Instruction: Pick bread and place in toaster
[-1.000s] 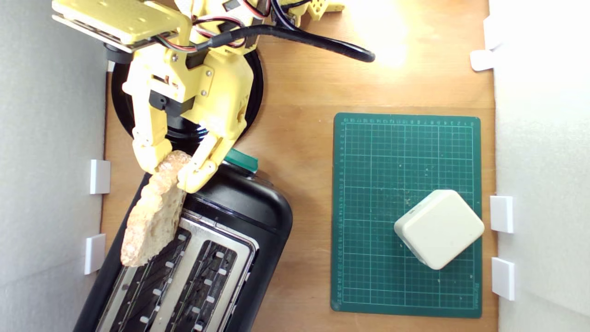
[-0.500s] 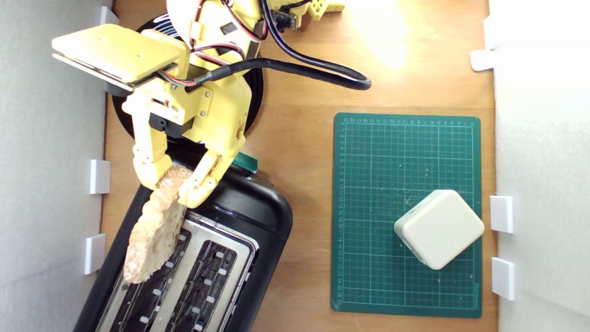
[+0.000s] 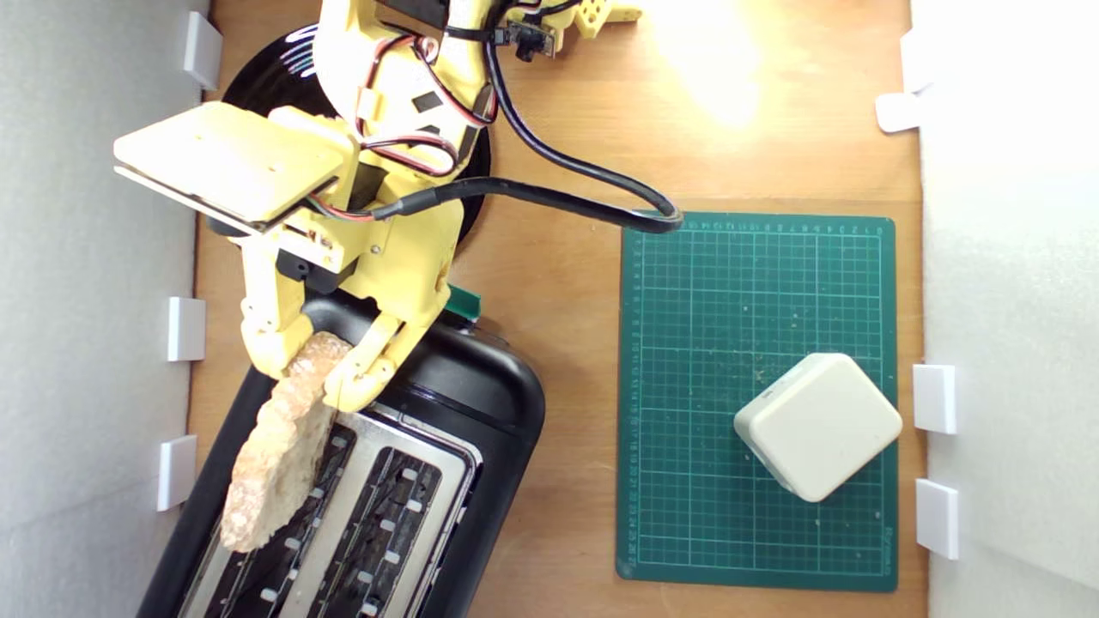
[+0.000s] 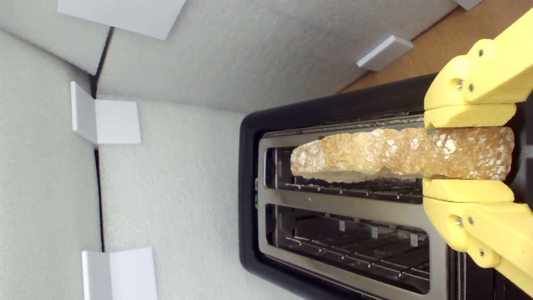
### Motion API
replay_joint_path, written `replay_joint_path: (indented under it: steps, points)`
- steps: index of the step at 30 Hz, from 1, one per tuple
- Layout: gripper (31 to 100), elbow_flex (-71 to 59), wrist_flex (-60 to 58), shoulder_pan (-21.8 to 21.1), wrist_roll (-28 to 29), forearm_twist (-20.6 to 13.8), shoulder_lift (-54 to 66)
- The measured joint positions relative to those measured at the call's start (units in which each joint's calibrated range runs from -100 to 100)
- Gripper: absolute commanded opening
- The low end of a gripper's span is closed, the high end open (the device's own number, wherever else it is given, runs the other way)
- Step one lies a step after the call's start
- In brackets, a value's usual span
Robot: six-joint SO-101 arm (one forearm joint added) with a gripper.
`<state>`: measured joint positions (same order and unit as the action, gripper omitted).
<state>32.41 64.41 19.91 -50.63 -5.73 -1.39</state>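
Observation:
My yellow gripper (image 3: 311,378) is shut on one end of the bread (image 3: 279,446), a rustic slice with tan crust, held on edge. The slice hangs over the black toaster (image 3: 481,412) at the exterior view's lower left, above the slot nearer the left wall. In the wrist view the bread (image 4: 374,154) lies lengthwise over one slot of the toaster (image 4: 250,191), pinched between my two fingers (image 4: 468,116). The other slot is uncovered. A green lever (image 3: 462,302) shows at the toaster's end beside my gripper. How deep the slice sits in the slot cannot be told.
A round black plate (image 3: 258,77) lies under the arm at the back left. A green cutting mat (image 3: 755,283) on the exterior view's right carries a cream rounded-square block (image 3: 817,427). White foam walls with white clips (image 3: 185,329) stand close on both sides. A black cable (image 3: 567,197) loops over the wood.
The gripper has moved with the bread toward the exterior view's bottom, further over the toaster. The slice has turned more onto its edge, in line with the slot.

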Motion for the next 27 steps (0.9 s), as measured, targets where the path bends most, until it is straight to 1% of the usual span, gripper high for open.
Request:
replay_joint_path:
  steps: [10, 22, 27]
  points:
    - [59.5, 0.6, 0.0, -1.4, 1.4, -5.0, -2.7]
    - [59.5, 0.8, -0.1, -1.8, 2.1, -5.2, -4.3]
    - [59.5, 0.9, -0.1, -2.1, 2.1, -3.6, -4.5]
